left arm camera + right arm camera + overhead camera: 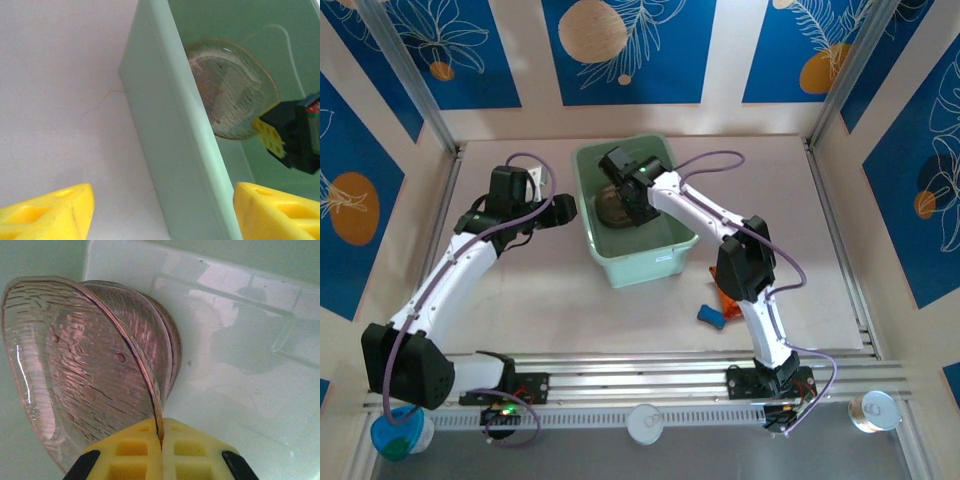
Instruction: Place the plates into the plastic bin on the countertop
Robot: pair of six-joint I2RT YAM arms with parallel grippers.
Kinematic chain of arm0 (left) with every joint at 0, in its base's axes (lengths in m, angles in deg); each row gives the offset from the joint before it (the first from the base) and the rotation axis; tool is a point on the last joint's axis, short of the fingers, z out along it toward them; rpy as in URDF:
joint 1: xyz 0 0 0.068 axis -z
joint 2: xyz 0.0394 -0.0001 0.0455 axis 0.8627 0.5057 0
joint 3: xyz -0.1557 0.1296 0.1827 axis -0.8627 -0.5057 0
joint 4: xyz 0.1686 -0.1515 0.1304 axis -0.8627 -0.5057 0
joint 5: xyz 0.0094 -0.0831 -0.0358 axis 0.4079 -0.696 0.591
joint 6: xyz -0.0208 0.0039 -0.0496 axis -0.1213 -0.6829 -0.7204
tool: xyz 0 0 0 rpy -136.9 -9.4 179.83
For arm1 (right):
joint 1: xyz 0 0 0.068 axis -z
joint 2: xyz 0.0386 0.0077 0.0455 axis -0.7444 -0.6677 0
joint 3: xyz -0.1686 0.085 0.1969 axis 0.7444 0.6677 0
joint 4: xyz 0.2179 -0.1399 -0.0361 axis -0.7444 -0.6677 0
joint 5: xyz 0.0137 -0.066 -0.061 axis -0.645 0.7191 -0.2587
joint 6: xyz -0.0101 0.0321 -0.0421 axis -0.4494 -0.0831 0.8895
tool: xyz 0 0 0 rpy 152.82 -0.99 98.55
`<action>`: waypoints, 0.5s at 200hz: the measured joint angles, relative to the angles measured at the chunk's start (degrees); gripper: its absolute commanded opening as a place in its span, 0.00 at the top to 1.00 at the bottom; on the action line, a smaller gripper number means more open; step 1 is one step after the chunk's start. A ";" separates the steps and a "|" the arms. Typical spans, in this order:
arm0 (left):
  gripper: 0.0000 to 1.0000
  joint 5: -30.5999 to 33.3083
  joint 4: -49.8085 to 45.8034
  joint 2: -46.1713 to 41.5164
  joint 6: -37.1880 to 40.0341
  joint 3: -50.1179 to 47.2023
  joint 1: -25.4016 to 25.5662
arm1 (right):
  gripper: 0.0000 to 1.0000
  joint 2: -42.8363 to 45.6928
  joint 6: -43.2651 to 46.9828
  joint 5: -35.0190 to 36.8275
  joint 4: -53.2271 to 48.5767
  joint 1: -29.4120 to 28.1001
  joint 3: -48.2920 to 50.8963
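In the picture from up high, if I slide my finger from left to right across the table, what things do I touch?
Left gripper → green bin, with plates inside it → small blue thing.

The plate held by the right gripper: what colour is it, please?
Translucent pinkish-brown plate, ribbed; clearest in the right wrist view.

Blue block (710, 317) beside orange packet (724, 300)

Plates (230, 85) partly behind bin wall (170, 150)
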 measured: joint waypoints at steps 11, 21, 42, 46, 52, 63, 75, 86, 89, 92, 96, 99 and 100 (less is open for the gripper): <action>0.26 -0.35 -0.48 0.07 0.46 0.07 -0.20 | 1.00 -1.70 -0.72 0.09 -0.42 -0.09 -1.66; 0.26 -0.46 -0.85 0.09 0.85 0.13 -0.39 | 1.00 -3.32 -1.38 0.13 -0.87 -0.17 -3.23; 0.26 -0.79 -1.36 0.09 1.27 0.13 -0.98 | 1.00 -6.49 -2.58 0.33 -1.99 -0.28 -6.10; 0.26 -0.81 -1.51 0.09 1.38 0.13 -1.09 | 1.00 -7.04 -2.75 0.44 -2.32 -0.28 -6.67; 0.26 -0.83 -1.77 0.09 1.51 0.13 -1.27 | 1.00 -7.67 -2.99 0.57 -2.56 -0.33 -7.34; 0.26 -0.83 -2.25 0.09 1.95 0.13 -1.57 | 1.00 -8.87 -3.32 0.76 -3.08 -0.33 -8.41; 0.26 -0.92 -2.45 0.09 2.14 0.13 -1.84 | 0.94 -9.88 -3.76 0.79 -3.80 -0.35 -9.55; 0.26 -1.03 -2.47 0.09 2.34 0.13 -1.97 | 0.90 -10.58 -3.96 0.81 -4.20 -0.39 -10.40; 0.26 -1.05 -2.49 0.09 2.36 0.13 -1.99 | 0.89 -10.78 -3.98 0.81 -4.26 -0.39 -10.62; 0.26 -1.09 -2.51 0.09 2.40 0.13 -1.99 | 0.88 -10.99 -4.02 0.81 -4.37 -0.39 -10.86; 0.26 -1.11 -2.58 0.09 2.47 0.13 -2.01 | 0.86 -11.13 -4.15 0.85 -4.48 -0.42 -11.15; 0.26 -1.22 -2.62 0.09 2.49 0.13 -2.05 | 0.85 -11.30 -4.11 0.85 -4.52 -0.44 -11.26; 0.26 -1.25 -2.62 0.09 2.49 0.13 -2.05 | 0.85 -11.37 -4.15 0.87 -4.55 -0.44 -11.34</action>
